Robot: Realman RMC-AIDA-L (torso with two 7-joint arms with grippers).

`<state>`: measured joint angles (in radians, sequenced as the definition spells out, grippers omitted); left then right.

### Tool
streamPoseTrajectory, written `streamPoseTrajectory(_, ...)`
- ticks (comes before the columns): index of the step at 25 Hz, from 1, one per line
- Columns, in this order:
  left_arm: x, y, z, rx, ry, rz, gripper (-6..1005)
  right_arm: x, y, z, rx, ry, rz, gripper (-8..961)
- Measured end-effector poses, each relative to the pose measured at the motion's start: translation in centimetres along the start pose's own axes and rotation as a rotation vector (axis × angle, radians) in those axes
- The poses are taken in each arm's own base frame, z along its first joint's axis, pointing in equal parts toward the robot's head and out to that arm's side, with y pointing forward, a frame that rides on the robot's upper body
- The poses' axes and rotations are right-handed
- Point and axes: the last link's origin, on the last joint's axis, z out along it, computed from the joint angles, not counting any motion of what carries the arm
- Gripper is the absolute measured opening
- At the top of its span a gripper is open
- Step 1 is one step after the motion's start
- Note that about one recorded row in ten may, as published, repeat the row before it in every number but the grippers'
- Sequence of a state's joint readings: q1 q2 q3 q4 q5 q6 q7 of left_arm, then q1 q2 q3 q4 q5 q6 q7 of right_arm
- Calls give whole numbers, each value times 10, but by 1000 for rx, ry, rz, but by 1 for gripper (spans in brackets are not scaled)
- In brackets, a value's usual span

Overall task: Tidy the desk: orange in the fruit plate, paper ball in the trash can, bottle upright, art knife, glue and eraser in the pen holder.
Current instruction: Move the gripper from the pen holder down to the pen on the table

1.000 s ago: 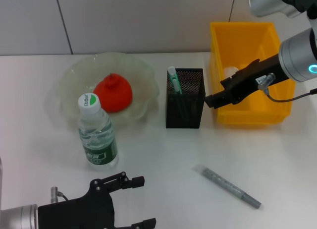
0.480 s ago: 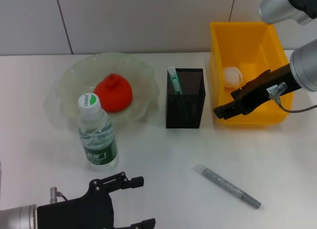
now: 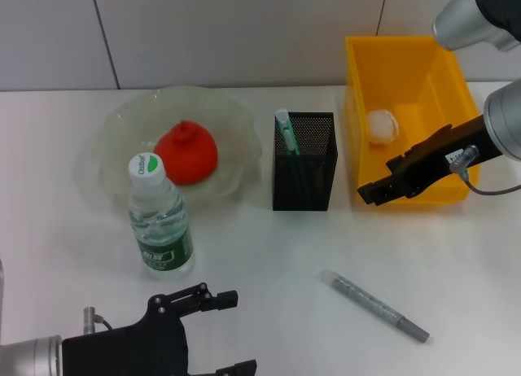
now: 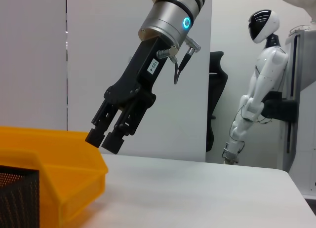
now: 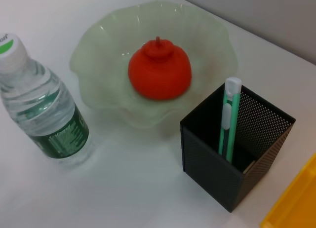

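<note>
The orange (image 3: 186, 152) lies in the glass fruit plate (image 3: 114, 124), and the wrist view shows both, orange (image 5: 159, 70) and plate (image 5: 98, 35). A water bottle (image 3: 160, 217) stands upright in front of the plate. In the yellow trash can (image 3: 407, 63) rests the white paper ball (image 3: 383, 125). A green and white art knife (image 3: 285, 132) stands in the black mesh pen holder (image 3: 304, 181). The grey stick lies on the table. My right gripper (image 3: 373, 193) hovers open and empty at the can's front wall. My left gripper (image 3: 224, 334) stays open at the near edge. The eraser is out of view.
The table is white, with a grey wall panel behind it. A white humanoid robot (image 4: 252, 90) stands well beyond the table's right side. The bottle (image 5: 42, 114) stands close to the plate's rim, and the pen holder (image 5: 237, 188) stands close beside the yellow can.
My right gripper has drawn back from over the trash can toward its front right, uncovering the paper ball inside. The left arm has not moved.
</note>
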<state>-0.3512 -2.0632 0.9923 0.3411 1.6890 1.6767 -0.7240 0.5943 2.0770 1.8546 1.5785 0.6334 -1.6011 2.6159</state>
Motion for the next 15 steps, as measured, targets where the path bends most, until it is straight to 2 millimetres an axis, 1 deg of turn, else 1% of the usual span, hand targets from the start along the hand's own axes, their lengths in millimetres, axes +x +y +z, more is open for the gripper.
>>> streamPoseTrajectory(15,3,6,0,-35,20,-3,810,3,-1,1,5,10,5,632)
